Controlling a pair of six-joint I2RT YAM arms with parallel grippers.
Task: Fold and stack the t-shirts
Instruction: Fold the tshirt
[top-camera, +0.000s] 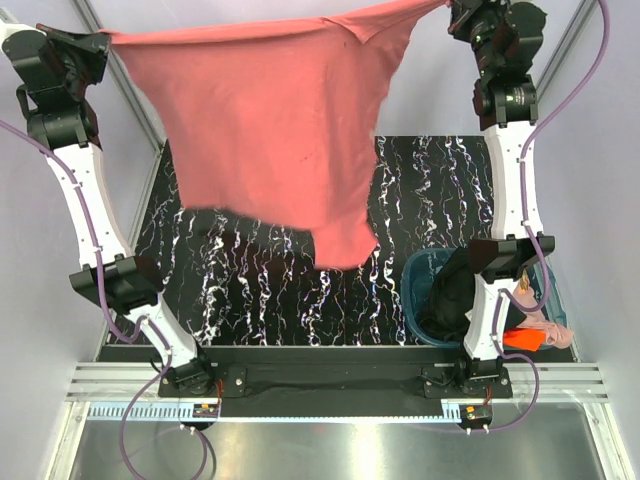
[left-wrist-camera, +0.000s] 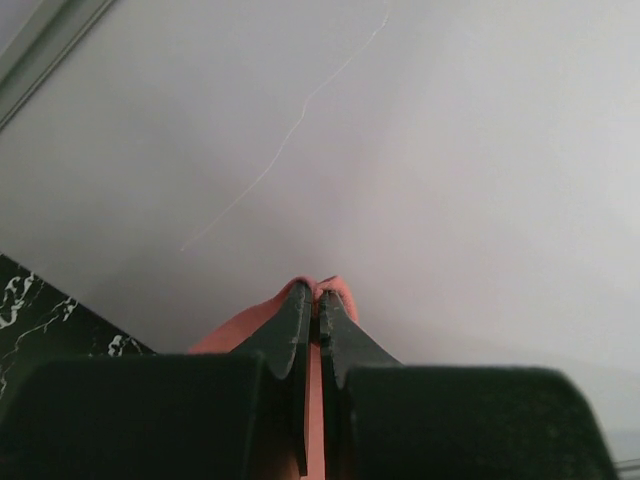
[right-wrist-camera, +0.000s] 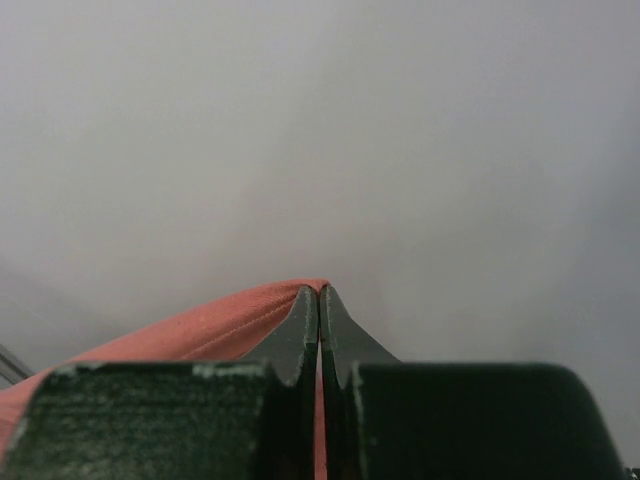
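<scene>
The large salmon-red t-shirt (top-camera: 280, 120) hangs spread in the air high above the table, stretched between both arms. My left gripper (top-camera: 103, 38) is shut on its top left edge; the left wrist view shows the cloth (left-wrist-camera: 322, 292) pinched between the shut fingers. My right gripper (top-camera: 450, 5) is shut on its top right edge, and the cloth (right-wrist-camera: 200, 330) shows in the right wrist view beside the fingers. A black t-shirt (top-camera: 452, 292) lies in the teal basket (top-camera: 418, 270) at the front right. An orange t-shirt (top-camera: 524, 339) and a pale pink one (top-camera: 535, 312) lie in the basket.
The black marbled table top (top-camera: 260, 290) lies below the hanging shirt. Grey walls stand on both sides and behind. The arms' bases sit on a metal rail (top-camera: 330, 385) at the near edge.
</scene>
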